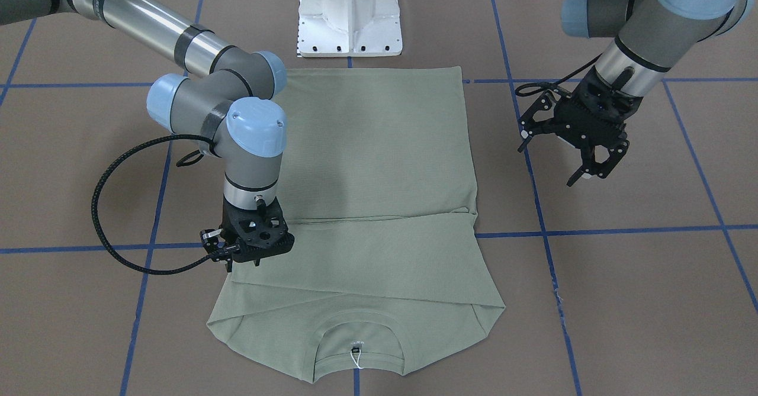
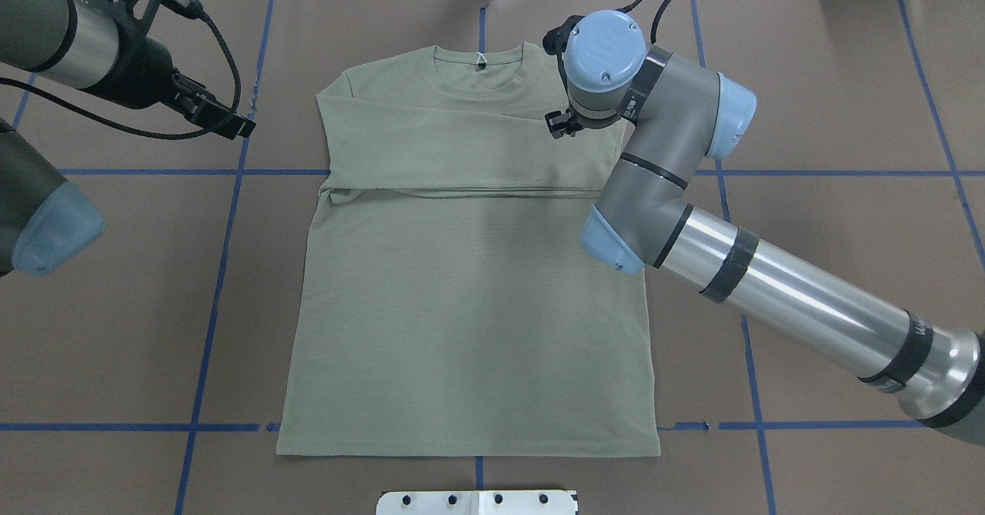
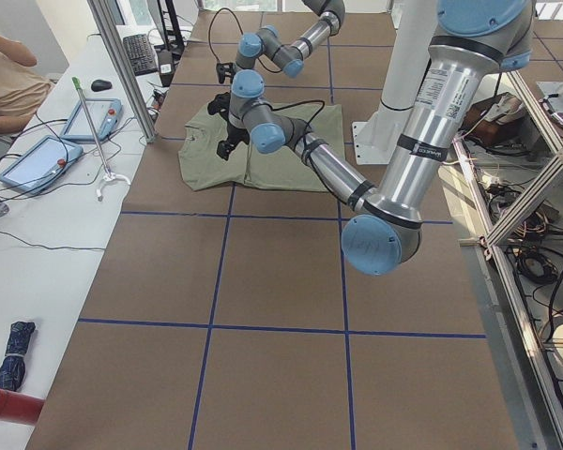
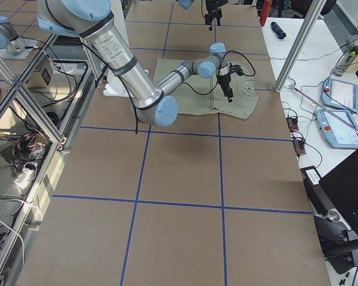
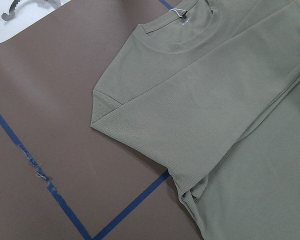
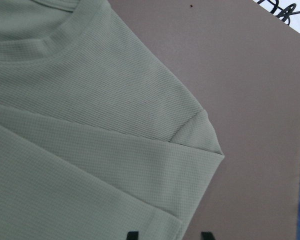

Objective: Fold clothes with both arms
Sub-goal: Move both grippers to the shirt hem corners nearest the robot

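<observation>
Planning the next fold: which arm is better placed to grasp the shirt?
Right, probably. The right pincer is open over the shirt near one shoulder; the left pincer is open off to the side, over bare table.

The shirt is matt sage-green knit cloth, finely waffle-textured, with a ribbed neckline. Under the shirt, the table cover is dull, smooth brown sheeting crossed by blue tape. Reaching over the shirt, the right arm is shiny brushed metal tube with matt grey joints and smooth light-blue caps. Beyond the shirt's hem, the pedestal is white-painted metal.
</observation>
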{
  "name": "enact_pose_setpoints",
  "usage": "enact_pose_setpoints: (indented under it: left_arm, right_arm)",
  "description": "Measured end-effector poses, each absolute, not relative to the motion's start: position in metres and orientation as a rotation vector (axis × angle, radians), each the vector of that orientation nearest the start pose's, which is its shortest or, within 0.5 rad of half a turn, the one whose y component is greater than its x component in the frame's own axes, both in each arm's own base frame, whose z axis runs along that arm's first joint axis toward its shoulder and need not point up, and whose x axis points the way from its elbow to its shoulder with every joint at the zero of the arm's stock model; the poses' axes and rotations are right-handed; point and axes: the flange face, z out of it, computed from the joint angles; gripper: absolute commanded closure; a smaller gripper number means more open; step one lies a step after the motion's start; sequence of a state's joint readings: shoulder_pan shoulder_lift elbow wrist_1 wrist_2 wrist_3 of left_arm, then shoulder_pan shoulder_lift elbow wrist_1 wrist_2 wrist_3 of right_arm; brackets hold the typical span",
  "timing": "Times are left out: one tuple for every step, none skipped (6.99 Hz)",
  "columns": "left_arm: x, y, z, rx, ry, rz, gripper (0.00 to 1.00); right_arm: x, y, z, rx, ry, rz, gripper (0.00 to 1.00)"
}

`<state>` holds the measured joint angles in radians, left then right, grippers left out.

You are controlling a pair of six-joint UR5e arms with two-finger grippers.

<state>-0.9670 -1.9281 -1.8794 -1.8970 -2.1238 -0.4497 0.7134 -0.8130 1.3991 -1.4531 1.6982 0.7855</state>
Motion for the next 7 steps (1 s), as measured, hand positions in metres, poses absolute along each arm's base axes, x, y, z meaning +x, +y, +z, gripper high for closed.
enact_pose_setpoints:
  left_arm:
    - [0.269, -0.513, 0.279, 0.563, 0.938, 0.313, 0.0]
    - [0.28, -0.49, 0.281, 0.537, 0.951, 0.246, 0.0]
    - [0.292, -0.459, 0.286, 0.511, 0.982, 0.189, 0.0]
    - [0.304, -0.423, 0.297, 0.483, 1.026, 0.134, 0.0]
    - [0.319, -0.388, 0.312, 0.454, 1.063, 0.077, 0.0]
    - [0.338, -0.353, 0.326, 0.412, 1.081, 0.02, 0.13]
    - [0.359, -0.317, 0.338, 0.352, 1.086, -0.041, 0.26]
  right_arm:
    - [-0.474, -0.562, 0.262, 0.355, -0.685, -0.049, 0.0]
    - [-0.45, -0.524, 0.265, 0.318, -0.759, 0.007, 0.0]
    - [-0.43, -0.473, 0.27, 0.277, -0.819, 0.078, 0.0]
    - [-0.416, -0.416, 0.275, 0.246, -0.861, 0.153, 0.0]
    - [-0.411, -0.359, 0.277, 0.227, -0.885, 0.221, 0.01]
    - [-0.412, -0.305, 0.281, 0.22, -0.896, 0.286, 0.04]
    - [-0.411, -0.263, 0.283, 0.203, -0.912, 0.331, 0.04]
